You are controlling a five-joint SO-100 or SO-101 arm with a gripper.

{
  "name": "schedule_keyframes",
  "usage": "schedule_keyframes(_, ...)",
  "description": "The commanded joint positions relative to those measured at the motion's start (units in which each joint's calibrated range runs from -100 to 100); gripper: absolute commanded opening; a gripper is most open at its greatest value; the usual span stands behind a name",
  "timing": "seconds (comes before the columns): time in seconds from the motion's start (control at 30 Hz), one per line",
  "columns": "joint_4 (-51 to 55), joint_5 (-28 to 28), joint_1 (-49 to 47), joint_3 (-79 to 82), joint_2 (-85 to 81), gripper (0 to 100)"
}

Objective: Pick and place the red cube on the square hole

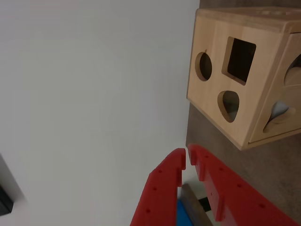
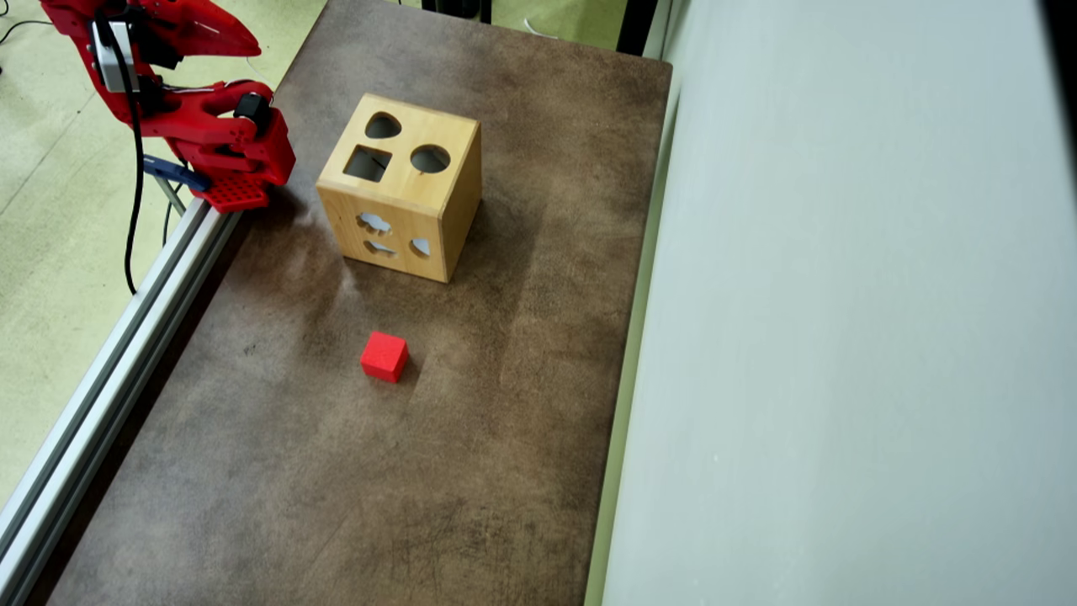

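The red cube (image 2: pixel 384 356) lies alone on the brown mat in the overhead view, a little in front of the wooden box (image 2: pixel 446 215); the wrist view does not show it. The square hole (image 2: pixel 367 163) is on the box's top face, and the wrist view shows this square hole (image 1: pixel 241 60) at its upper right. My red gripper (image 1: pixel 186 156) is shut, tips almost touching, with nothing between them. In the overhead view the gripper (image 2: pixel 251 44) is folded back at the top left, left of the box and far from the cube.
Beside the square hole are a round hole (image 2: pixel 430 158) and a heart-like hole (image 2: pixel 383 126). An aluminium rail (image 2: pixel 126 337) runs along the mat's left edge. A grey wall (image 2: pixel 841 337) borders the right side. The brown mat (image 2: pixel 336 488) stretches around the cube.
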Motion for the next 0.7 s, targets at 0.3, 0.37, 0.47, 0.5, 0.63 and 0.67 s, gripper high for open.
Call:
schedule_keyframes(0.3, -0.07, 0.0, 21.88, -11.77, 30.08, 2)
schedule_keyframes(0.37, -0.07, 0.0, 24.48, -15.79, 36.7, 2)
schedule_keyframes(0.47, -0.07, 0.05, 28.12, -21.88, 45.53, 2)
schedule_keyframes(0.5, -0.07, 0.05, 29.23, -23.84, 48.17, 2)
schedule_keyframes(0.63, -0.07, 0.05, 32.28, -28.94, 56.66, 2)
schedule_keyframes(0.67, -0.07, 0.05, 32.57, -29.3, 58.19, 2)
